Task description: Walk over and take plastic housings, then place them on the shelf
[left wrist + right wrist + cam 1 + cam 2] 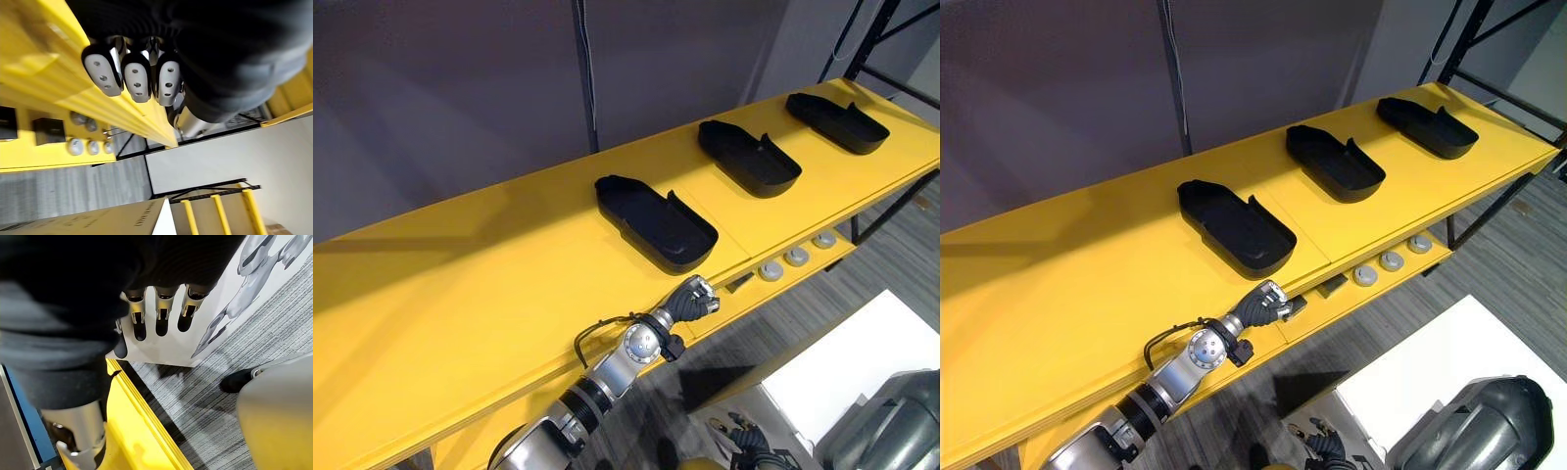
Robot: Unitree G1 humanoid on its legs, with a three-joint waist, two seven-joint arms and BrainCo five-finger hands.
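Black plastic housings (656,223) – matt, smooth-walled, a faint sheen along the rims, yellow shelf (460,294) smooth with a soft satin gloss, left hand (693,299) of silvery metal under a dark ribbed cover, floor (1489,264) – dull grey, finely ribbed carpet

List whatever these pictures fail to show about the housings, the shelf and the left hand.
1. Whether the left hand touches the front edge of the shelf: too small in the eye views, and its dark cover hides the contact in the left wrist view.
2. Inside of the nearest housing: black on black, no detail in either eye view.
3. The round grey parts on the lower level: too small to identify.
4. The shelf's left end: cut off by the eye views' edge.
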